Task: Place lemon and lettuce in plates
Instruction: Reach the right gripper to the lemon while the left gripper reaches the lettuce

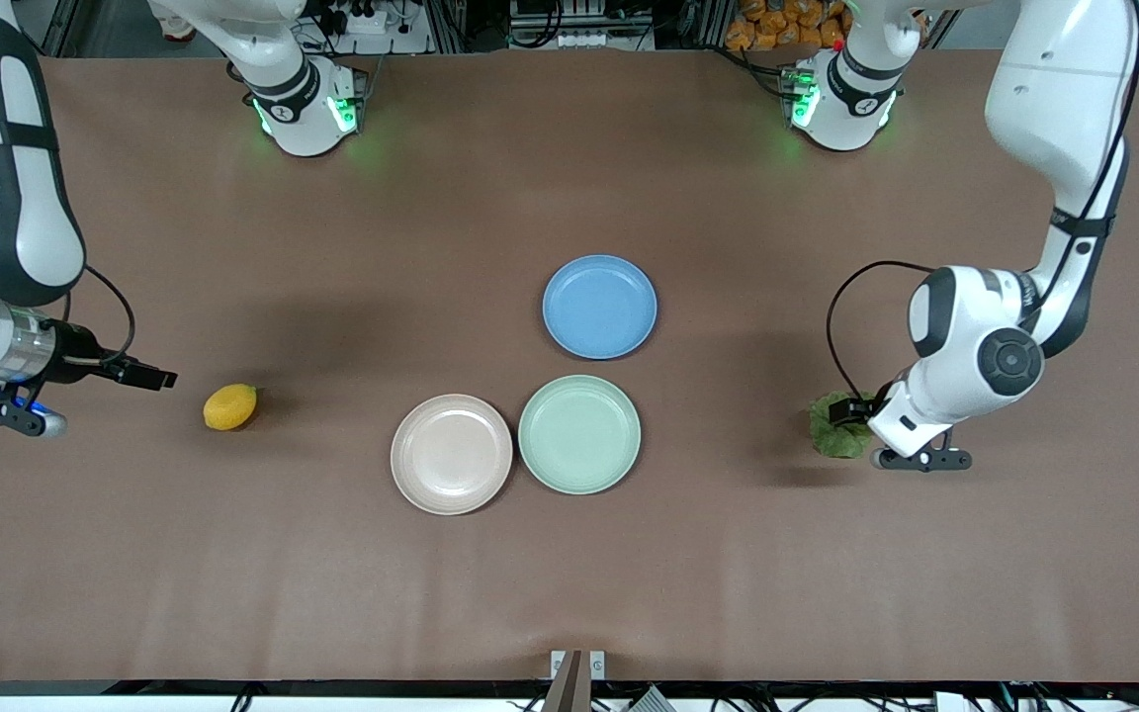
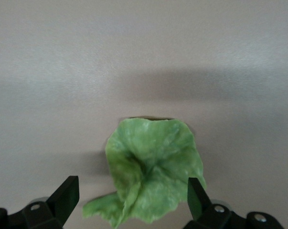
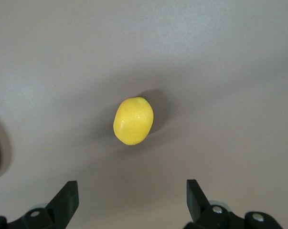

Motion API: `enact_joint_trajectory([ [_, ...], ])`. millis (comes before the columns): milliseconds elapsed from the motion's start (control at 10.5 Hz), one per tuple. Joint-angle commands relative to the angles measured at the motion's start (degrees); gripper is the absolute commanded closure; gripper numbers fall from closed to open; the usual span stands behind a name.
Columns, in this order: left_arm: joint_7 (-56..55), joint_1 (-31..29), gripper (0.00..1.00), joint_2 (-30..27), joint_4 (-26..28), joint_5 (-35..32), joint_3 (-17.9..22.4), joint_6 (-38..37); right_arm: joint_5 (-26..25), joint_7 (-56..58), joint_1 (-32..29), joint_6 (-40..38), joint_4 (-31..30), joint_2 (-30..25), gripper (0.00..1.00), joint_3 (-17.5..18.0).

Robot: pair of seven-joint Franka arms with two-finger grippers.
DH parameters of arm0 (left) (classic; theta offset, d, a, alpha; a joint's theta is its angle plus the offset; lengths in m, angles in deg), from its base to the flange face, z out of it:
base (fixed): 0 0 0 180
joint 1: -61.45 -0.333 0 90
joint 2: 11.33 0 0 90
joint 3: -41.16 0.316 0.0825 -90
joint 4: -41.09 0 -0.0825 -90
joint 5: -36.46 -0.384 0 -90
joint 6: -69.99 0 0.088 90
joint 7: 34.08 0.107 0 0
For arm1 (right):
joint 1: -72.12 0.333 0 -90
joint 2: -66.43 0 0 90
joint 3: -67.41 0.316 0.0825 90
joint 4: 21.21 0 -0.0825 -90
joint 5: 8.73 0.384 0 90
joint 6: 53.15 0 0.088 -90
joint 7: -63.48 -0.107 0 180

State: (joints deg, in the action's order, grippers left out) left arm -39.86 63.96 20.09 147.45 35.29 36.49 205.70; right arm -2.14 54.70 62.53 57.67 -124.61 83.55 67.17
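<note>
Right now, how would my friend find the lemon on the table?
Start at the three plates mid-table, then go from the pink plate toward the right arm's end. The lemon lies alone there on bare table, small, oval and the only yellow thing.

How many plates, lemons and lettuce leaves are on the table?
Plates: 3, the pink plate, the green plate and the blue plate
Lemons: 1, the lemon
Lettuce leaves: 1, the lettuce
Total: 5
</note>
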Motion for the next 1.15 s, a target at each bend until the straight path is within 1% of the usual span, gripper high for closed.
enact_joint_trajectory([
  [0, -0.5, 1.3, 0.0, 3.7, -1.1, -1.3, 0.1, 4.4, -3.7, -1.2, 0.6, 1.2, 1.9, 1.7, 0.0, 0.1],
  [95, -0.6, 1.8, 0.0, 4.2, -1.1, -1.3, 0.1, 4.8, -3.8, -1.7, 0.8, 2.5, 1.8, 2.6, 0.0, 0.1],
  [286, -0.9, 1.8, 0.0, 4.8, -1.0, -1.3, 0.2, 5.6, -4.3, -8.2, 2.3, 3.9, 1.8, 3.3, 0.0, 0.1],
  [382, -0.8, 1.8, 0.0, 5.0, -1.0, -1.4, 0.2, 6.1, -5.5, -11.9, 3.3, 4.3, 1.9, 3.5, 0.0, 0.1],
  [573, -0.7, 1.8, 0.0, 5.8, -0.9, -1.4, 0.2, 6.8, -6.8, -19.2, 4.5, 7.0, 1.9, 5.5, 0.0, 0.1],
  [668, -0.7, 1.8, 0.0, 5.9, -0.8, -1.4, 0.2, 6.8, -7.2, -19.8, 4.1, 9.0, 2.0, 6.6, 0.0, 0.1],
  [764, -0.7, 1.7, 0.09, 6.1, -0.9, -1.4, 0.3, 6.8, -7.4, -19.8, 3.8, 10.2, 2.0, 7.4, 0.0, 0.1],
  [859, -0.5, 1.8, 0.24, 6.2, -0.9, -1.4, 0.3, 6.8, -7.4, -19.9, 3.8, 10.2, 2.0, 7.5, 0.0, 0.1],
  [955, -0.4, 1.8, 0.43, 6.2, -0.9, -1.4, 0.3, 6.8, -7.4, -20.0, 3.9, 10.4, 2.0, 7.6, 0.0, 0.0],
  [1050, -0.4, 1.8, 0.56, 6.2, -1.0, -1.5, 0.4, 6.8, -7.4, -20.0, 3.8, 10.5, 2.0, 7.9, 0.0, 0.1],
])
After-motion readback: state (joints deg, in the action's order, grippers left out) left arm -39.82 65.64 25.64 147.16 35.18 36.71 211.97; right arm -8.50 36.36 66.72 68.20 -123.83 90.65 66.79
